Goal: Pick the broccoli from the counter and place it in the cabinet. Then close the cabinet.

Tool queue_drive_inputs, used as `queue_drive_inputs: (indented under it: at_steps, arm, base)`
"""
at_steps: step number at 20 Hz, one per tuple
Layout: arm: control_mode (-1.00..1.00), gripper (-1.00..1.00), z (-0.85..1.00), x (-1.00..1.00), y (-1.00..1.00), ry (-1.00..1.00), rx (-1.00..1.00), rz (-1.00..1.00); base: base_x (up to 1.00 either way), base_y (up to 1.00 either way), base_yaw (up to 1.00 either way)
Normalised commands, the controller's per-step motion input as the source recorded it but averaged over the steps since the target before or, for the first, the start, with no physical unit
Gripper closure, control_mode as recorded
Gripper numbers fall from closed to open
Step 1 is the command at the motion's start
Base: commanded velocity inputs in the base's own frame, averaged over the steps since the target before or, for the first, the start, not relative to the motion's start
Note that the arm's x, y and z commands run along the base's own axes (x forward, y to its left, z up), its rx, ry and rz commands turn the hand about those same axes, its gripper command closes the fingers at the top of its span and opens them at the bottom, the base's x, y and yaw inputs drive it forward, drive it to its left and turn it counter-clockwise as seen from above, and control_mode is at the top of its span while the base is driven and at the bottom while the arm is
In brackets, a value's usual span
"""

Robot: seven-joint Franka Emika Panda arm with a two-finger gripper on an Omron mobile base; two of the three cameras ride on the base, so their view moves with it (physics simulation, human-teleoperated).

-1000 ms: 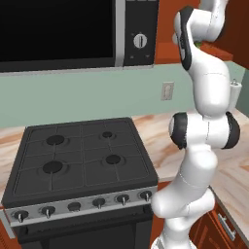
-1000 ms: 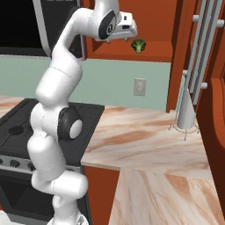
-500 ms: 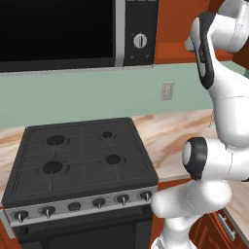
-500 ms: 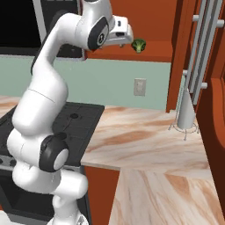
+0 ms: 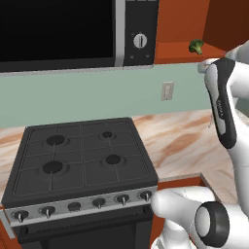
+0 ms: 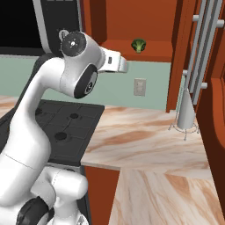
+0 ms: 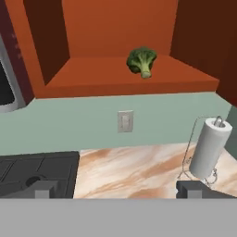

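Observation:
The broccoli (image 7: 141, 60), a small dark-green floret, lies on the floor of the open orange-red cabinet (image 7: 92, 76), apart from my gripper (image 7: 117, 190). The gripper is open and empty, its two dark fingertips (image 7: 45, 189) spread wide at the bottom of the hand view. It sits back from the cabinet, below the shelf level. From the right base view the broccoli (image 6: 139, 45) rests on the shelf, right of and above my white hand (image 6: 117, 64). The broccoli (image 5: 196, 46) is up at the right in the left base view. The darker cabinet door (image 6: 178, 57) stands open. The marbled counter (image 6: 145, 136) lies below.
A paper-towel roll (image 7: 208, 148) on a wire stand sits on the counter at the right, below the cabinet. The black stove (image 5: 78, 155) is to the left, with the microwave (image 5: 58, 29) above it. A wall outlet (image 7: 125, 121) is under the shelf.
My hand has drawn down and back from the cabinet opening, away from the broccoli. The broccoli stays where it was on the shelf. The jaws remain wide.

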Motion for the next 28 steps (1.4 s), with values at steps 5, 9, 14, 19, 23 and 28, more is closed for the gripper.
queue_drive_inputs:
  at_steps: [5,9,14,19,23,28]
  arm:
    - [-1.00,-1.00,-0.40,-1.00,0.00,0.00,0.08,-0.05]
    - [-1.00,-1.00,-0.44,-1.00,-0.04,0.00,0.09,0.00]
    - [-1.00,-1.00,-0.26,-1.00,-0.37,0.00,0.31,0.00]
    - [-1.00,-1.00,-0.05,-1.00,-0.27,0.00,0.39,-0.16]
    - [-1.00,-1.00,0.00,-0.95,-0.28,0.10,0.34,-0.48]
    - [-1.00,-1.00,0.00,-0.71,-0.38,0.12,0.35,-0.39]
  base:
    - [0.00,0.00,0.00]
    - [0.00,0.00,0.00]
    - [0.00,0.00,0.00]
    - [0.00,0.00,0.00]
    - [0.00,0.00,0.00]
    - [0.00,0.00,0.00]
